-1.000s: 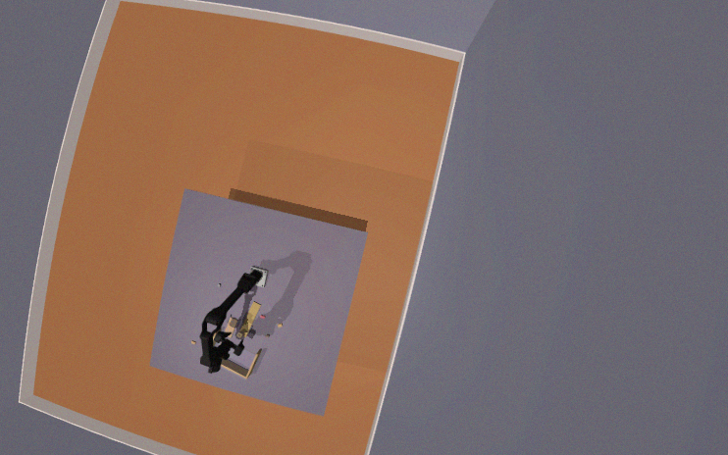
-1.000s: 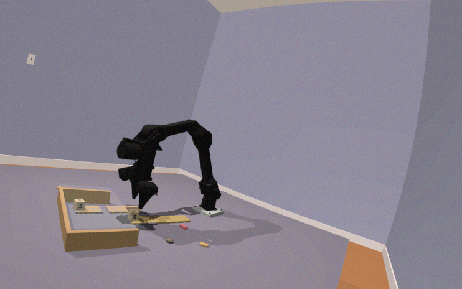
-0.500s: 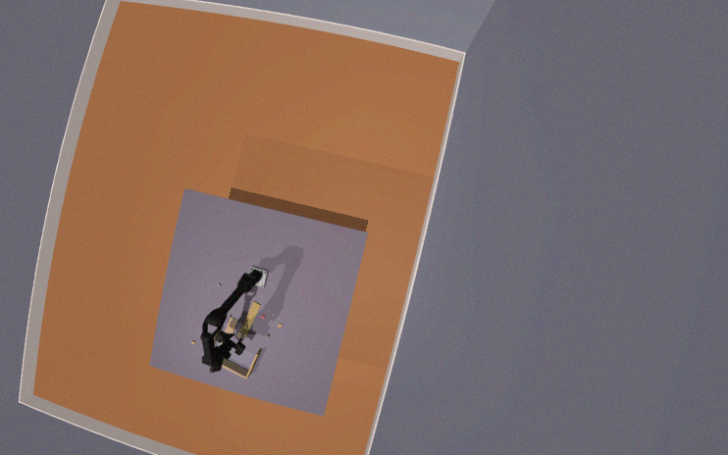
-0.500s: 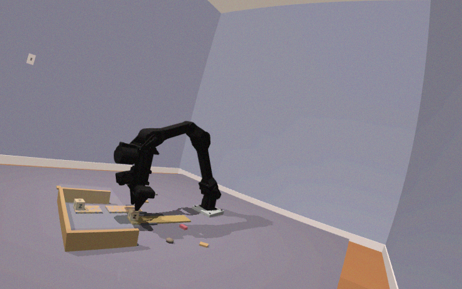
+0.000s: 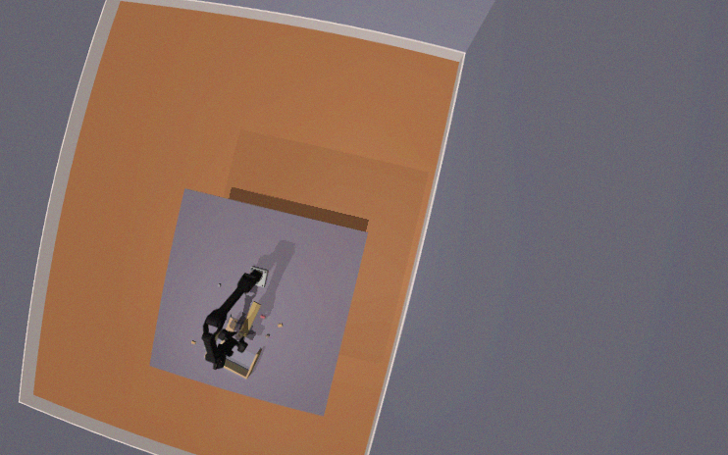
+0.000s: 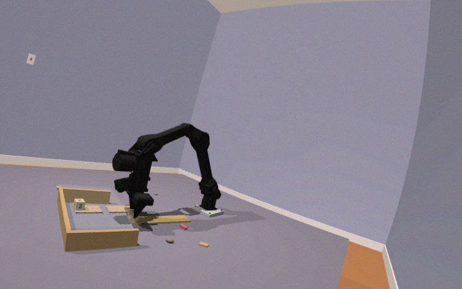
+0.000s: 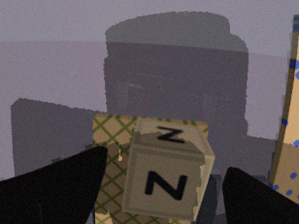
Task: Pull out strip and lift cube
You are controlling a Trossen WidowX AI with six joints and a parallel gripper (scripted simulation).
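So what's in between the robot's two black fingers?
The cube marked N, sitting on the criss-cross strip. The wrist view shows gaps on both sides, so the fingers aren't touching it yet.

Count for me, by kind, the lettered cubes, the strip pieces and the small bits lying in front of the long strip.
Lettered cubes: 2, one inside the wooden walls at, one on the long strip at.
Strip pieces: 3, the long one and two short ones.
Small bits: 3, pink, grey, orange.
Total: 8.
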